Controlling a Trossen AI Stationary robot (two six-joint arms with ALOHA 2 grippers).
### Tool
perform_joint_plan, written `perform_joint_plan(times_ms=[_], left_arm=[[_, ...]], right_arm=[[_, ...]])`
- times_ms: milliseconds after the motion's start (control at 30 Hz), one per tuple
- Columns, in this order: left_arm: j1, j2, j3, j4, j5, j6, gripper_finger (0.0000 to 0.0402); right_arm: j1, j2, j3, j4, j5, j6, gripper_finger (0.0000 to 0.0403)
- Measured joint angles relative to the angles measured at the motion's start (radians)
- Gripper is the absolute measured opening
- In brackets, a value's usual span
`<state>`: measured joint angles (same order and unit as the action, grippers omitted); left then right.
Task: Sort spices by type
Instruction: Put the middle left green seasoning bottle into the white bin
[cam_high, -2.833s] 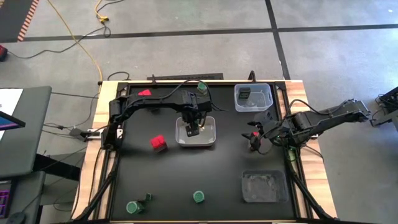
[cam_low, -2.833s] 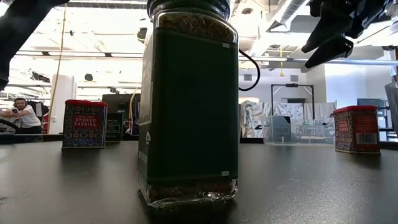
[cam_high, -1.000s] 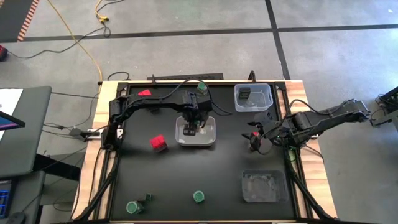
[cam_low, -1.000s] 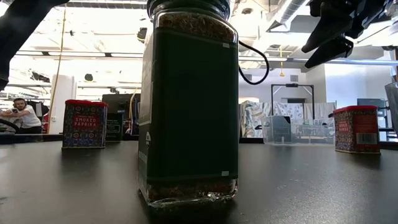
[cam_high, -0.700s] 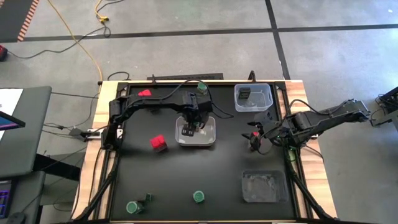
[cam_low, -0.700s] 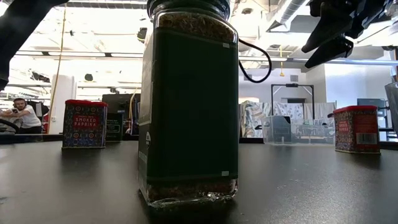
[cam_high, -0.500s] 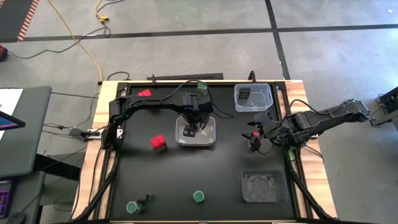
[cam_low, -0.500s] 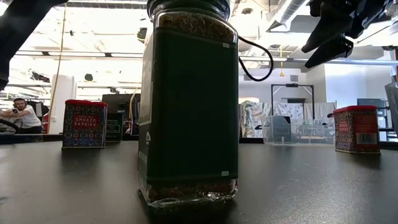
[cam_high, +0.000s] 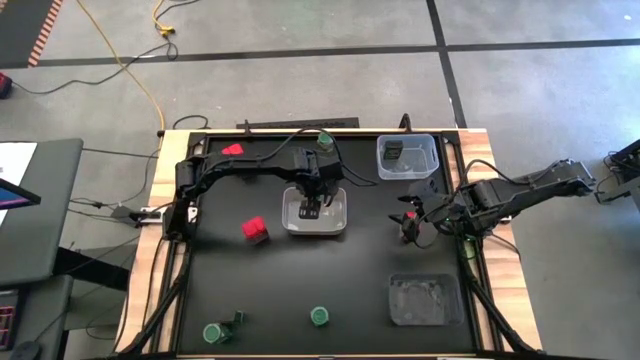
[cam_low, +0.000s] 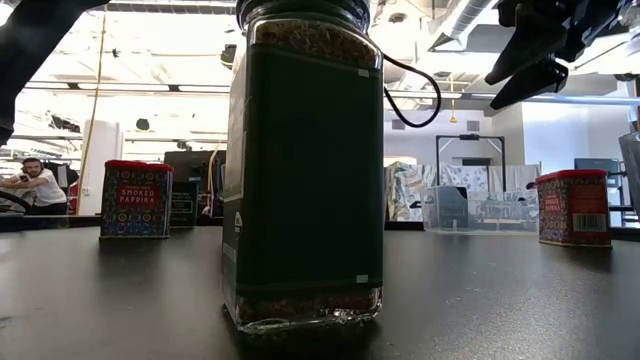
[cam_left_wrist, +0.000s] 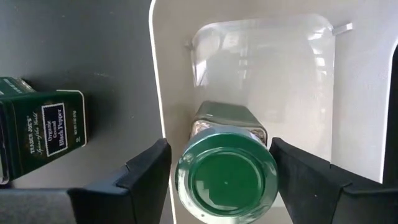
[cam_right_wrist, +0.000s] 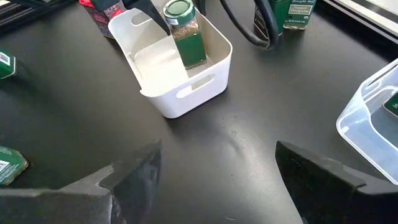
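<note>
Red square tin (cam_high: 254, 230) sits left on the matte black table (cam_high: 300, 290). Centre, the left pincer (cam_left_wrist: 219, 163) grips a green-lidded glass jar (cam_left_wrist: 226, 176) inside the white bin (cam_high: 337, 218). Right pincer (cam_high: 409, 226) hovers wide, empty.

Black tabletop (cam_high: 300, 290) w/ light wood edge. White bin (cam_right_wrist: 186, 93), glossy inside. Jar (cam_left_wrist: 227, 177): bright green lid, dark green label, clear glass, brownish-green herb. Dark green tin (cam_left_wrist: 40, 127) w/ navy panel, white lettering. Red tin (cam_low: 135, 200): red lid, dark blue patterned sides, red label. Red box (cam_high: 254, 231). Clear tub (cam_high: 407, 155). Yellow cable (cam_high: 130, 70) on grey floor.
</note>
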<state>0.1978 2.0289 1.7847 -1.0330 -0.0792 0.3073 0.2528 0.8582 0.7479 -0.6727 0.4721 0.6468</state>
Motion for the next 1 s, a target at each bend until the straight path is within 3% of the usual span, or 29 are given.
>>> perform_joint_plan(times_ms=[200, 733, 1000], left_arm=[[0.0, 0.0, 0.0, -0.001, 0.0, -0.031, 0.0258], [0.0, 0.0, 0.0, -0.009, 0.0, 0.163, 0.0256], [0.0, 0.0, 0.0, -0.008, 0.0, 0.182, 0.0205]], right_arm=[[0.0, 0.0, 0.0, 0.0, 0.0, 0.0, 0.034], [0.0, 0.0, 0.0, 0.0, 0.0, 0.0, 0.034], [0.0, 0.0, 0.0, 0.0, 0.0, 0.0, 0.034]])
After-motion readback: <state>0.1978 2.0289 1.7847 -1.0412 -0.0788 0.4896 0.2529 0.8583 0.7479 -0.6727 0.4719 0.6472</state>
